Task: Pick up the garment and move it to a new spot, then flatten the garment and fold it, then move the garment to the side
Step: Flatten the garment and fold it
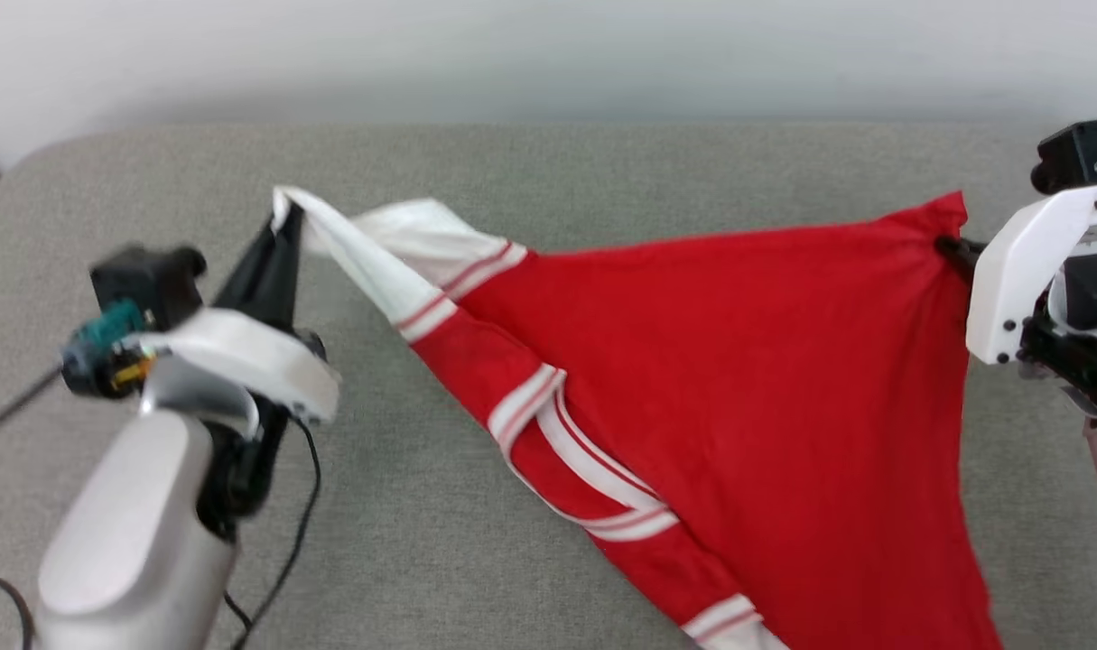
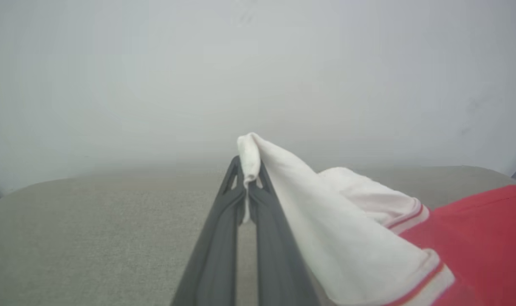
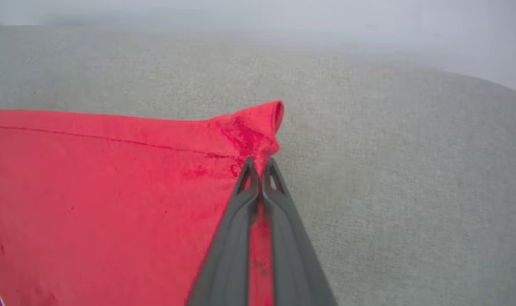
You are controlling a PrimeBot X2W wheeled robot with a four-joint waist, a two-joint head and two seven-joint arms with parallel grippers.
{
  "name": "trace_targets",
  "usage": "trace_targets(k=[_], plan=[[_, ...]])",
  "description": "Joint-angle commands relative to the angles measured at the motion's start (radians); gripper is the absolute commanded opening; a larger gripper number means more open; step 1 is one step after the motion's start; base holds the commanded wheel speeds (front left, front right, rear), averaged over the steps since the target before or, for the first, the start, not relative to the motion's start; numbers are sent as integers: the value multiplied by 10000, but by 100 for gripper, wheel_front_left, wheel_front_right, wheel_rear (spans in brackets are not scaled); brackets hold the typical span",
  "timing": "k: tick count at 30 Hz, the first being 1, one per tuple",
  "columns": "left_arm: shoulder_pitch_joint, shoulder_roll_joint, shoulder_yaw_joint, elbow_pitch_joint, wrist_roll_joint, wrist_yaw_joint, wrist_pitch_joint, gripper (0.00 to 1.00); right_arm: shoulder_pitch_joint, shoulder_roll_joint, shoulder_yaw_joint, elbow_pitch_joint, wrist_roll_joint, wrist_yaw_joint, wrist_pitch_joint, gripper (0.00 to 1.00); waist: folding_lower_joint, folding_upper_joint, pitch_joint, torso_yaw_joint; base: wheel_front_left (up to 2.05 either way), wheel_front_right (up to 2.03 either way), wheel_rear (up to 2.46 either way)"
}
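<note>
In the head view, a grey cloth-covered desk is seen with a pale wall behind its far edge. Nothing lies on the desk around the red garment, and no obstacle is seen between the arms. The garment is spread across the middle and right of the desk, stretched between the two arms, and its near part runs off the picture at the lower right. A white sleeve with striped trim is drawn out to the far left, where it is pinched by the closed left end effector. A red corner at the far right is clamped by the closed right end effector. The silver left forearm rises from the near left, with black cables hanging beside it. The white right wrist housing is seen at the right edge, fingers pointing left.

In the left wrist view, the two dark fingers are closed on the tip of the white sleeve, which is held above the desk.

In the right wrist view, the fingers are shut on the bunched red corner beside the stitched hem, with bare desk to its right.
</note>
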Motion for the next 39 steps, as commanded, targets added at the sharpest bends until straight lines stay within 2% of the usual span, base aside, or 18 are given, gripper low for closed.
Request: trace_targets(k=[1,9,18,30,39], plan=[[-197,19,36,95,-54,-27,4,0,-176,53,-50,20,-70,-3,-126,0,0,0,-247,-179,0,0,0],[-3204,-289,126,2876,-175,-614,11,0,-1197,302,-377,711,-473,-5,-1082,0,0,0,-553,-465,0,0,0],[-6431,-316,-36,4869,344,-1075,-709,0,-2911,282,-741,1020,-1088,-5,-2233,0,0,0,94,-643,0,0,0],[-10131,121,-63,5523,991,-1247,-1443,0,-6127,31,-691,1185,-1812,-6,-3774,0,0,0,2108,-841,0,0,0],[-11400,211,-195,5773,1180,-1367,-1610,0,-7820,101,-507,1779,-2021,-6,-4340,0,0,0,3562,-893,0,0,0]])
